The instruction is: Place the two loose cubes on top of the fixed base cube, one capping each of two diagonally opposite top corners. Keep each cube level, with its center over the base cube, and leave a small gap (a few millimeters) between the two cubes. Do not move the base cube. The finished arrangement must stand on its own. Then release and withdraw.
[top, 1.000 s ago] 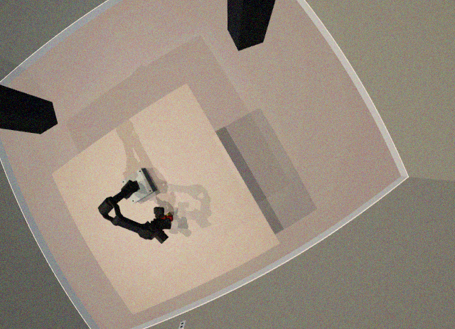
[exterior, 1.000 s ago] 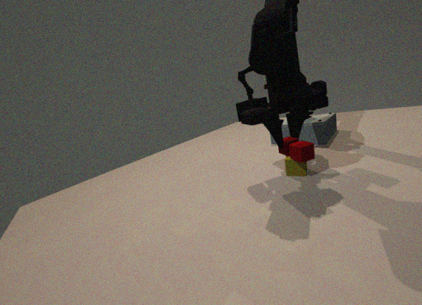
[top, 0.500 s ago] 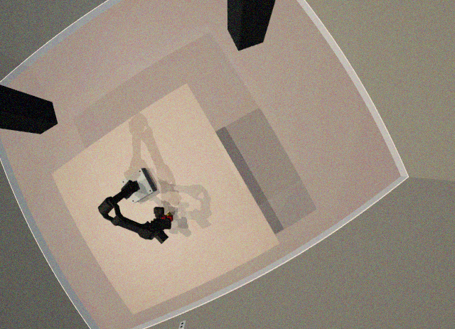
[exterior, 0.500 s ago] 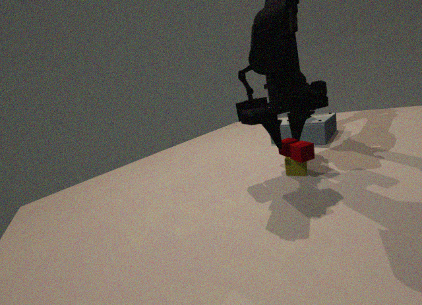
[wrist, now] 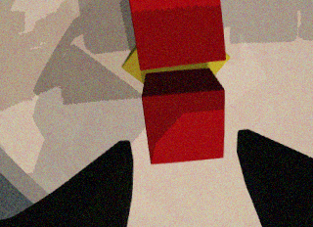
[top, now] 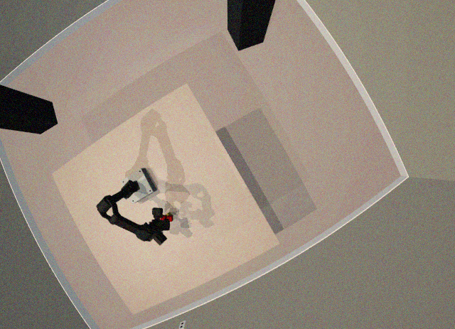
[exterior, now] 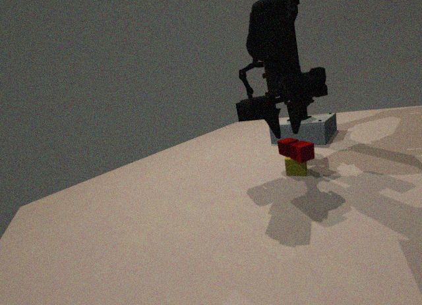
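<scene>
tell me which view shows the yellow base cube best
The exterior view: the yellow base cube shows its side faces beneath both red cubes. The wrist view shows only yellow corners poking out; the top view only a tiny speck.

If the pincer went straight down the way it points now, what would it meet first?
Most likely the nearer red cube on the yellow base cube. The open pincer hangs just above it, fingers either side in the wrist view, so they might straddle it. Depth is unclear.
</scene>
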`<state>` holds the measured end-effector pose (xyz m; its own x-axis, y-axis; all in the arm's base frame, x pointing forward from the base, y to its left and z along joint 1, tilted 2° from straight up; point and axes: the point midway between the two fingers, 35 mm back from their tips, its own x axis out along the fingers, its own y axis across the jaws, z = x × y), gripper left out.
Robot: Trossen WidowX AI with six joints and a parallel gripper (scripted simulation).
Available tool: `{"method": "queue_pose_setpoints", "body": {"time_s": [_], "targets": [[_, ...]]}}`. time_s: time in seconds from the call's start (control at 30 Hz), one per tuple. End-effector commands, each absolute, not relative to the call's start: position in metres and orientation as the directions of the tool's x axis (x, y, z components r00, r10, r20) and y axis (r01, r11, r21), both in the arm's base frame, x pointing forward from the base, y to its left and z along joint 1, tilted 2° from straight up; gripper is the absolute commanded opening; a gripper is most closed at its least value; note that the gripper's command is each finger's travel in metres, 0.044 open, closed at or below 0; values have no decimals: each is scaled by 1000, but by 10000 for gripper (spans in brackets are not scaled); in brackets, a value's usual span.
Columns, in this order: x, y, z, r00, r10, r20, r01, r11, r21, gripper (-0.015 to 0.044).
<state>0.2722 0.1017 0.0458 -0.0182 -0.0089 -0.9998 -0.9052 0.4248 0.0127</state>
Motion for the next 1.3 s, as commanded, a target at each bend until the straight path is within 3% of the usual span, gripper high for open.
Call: {"method": "queue_pose_setpoints", "body": {"time_s": [0.0,0.77,1.0,1.27], "targets": [[274,102,54,-12,-6,-1000,-905,425,8,205],[274,102,85,-11,-6,-1000,-905,425,8,205],[272,104,87,-18,-8,-1000,-905,425,13,389],[232,211,90,-21,2,-1000,-905,425,20,400]]}}
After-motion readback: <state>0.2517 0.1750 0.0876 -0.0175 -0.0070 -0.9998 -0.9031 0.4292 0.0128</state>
